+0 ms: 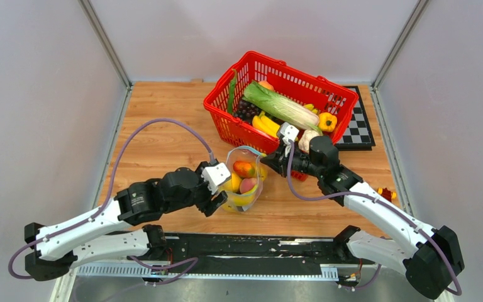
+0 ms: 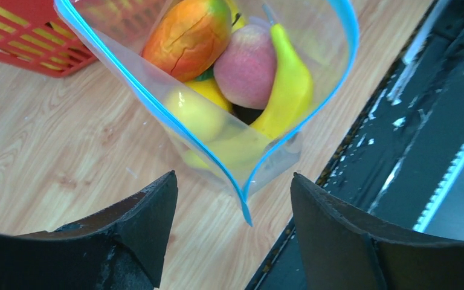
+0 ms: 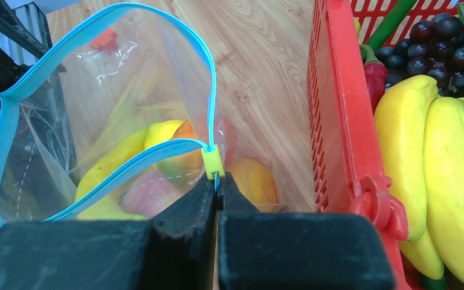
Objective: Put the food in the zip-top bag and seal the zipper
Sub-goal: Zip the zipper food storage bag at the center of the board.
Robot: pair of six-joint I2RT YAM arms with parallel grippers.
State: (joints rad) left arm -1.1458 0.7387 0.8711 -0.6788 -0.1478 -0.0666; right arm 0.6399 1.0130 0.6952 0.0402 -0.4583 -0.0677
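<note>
The clear zip-top bag (image 1: 244, 182) stands on the table with its mouth open, holding the food: a mango-like fruit (image 2: 187, 36), a pink peach (image 2: 246, 66), a banana (image 2: 290, 84) and a yellow round fruit (image 2: 196, 112). My right gripper (image 3: 218, 178) is shut on the far-right end of the teal zipper (image 3: 127, 160), just below its yellow slider (image 3: 212, 162). My left gripper (image 2: 234, 176) is open, its fingers either side of the zipper's other end (image 2: 244, 199) without touching it. In the top view my left gripper (image 1: 222, 192) and right gripper (image 1: 270, 155) flank the bag.
A red basket (image 1: 226, 119) behind the bag holds a long cabbage (image 1: 283, 107), bananas (image 3: 399, 139), grapes (image 3: 441, 42) and a yellow pepper (image 1: 327, 121). Its wall (image 3: 332, 90) is close to my right gripper. A chessboard (image 1: 360, 129) lies at back right.
</note>
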